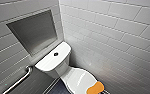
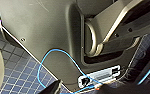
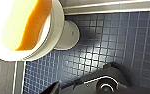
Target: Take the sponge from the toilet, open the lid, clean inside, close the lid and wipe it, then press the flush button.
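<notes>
On lid [image 1: 77,78] front edge: sponge [image 1: 95,88], apart from right claw [image 3: 55,88].

**Robot body as seen from the wrists**

Left wrist: you get a broad dark grey panel [image 2: 41,27] with a pale edge strip and one small screw [image 2: 22,39]. Beside it sits a pale metallic jointed bar [image 2: 116,22] on a round ring collar [image 2: 89,37]. A thin bright blue cable [image 2: 53,51] loops across the panel toward a white connector block [image 2: 101,76].

Right wrist: you see a dark housing [image 3: 91,80] with a round fitting [image 3: 104,86].
</notes>
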Controlling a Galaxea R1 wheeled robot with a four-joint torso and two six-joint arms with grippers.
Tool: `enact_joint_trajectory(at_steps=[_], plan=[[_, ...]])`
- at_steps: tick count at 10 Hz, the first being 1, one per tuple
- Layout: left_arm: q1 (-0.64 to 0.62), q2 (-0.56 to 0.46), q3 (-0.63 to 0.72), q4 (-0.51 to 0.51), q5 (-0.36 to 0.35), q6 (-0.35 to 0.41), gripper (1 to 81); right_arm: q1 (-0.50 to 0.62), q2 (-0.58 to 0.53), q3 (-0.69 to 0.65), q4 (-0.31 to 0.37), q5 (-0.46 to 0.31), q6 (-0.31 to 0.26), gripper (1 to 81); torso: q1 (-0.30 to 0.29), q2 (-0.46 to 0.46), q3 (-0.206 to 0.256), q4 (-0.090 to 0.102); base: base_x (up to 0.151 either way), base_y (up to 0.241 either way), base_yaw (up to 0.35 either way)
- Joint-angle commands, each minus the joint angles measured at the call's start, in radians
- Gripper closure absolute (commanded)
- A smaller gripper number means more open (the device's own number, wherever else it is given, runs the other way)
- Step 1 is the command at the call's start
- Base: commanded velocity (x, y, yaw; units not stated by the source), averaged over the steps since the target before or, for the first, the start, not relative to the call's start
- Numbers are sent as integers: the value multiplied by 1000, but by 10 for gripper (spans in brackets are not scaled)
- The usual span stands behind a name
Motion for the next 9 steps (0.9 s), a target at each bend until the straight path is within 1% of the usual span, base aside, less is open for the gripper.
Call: enact_joint_trajectory(at_steps=[1,3,4,6,7,9], plan=[[31,1,8,-1,83,8,10,111,-66,50,8,-64,9,10,63,-96,1,0,0,0,0],[31,2,8,-1,83,8,10,152,-61,66,8,-64,9,10,104,-164,-11,0,0,0,0],[31,2,8,-1,83,8,10,152,-44,58,8,-64,18,10,128,-202,-12,0,0,0,0],[31,2,8,-1,83,7,10,148,3,18,7,-64,19,10,173,-274,-103,0,0,0,0],[31,1,8,-2,83,7,10,152,8,21,7,-64,19,10,190,-304,-115,0,0,0,0],[31,1,8,-2,85,7,10,164,7,32,8,-64,21,10,228,-365,-168,0,0,0,0]])
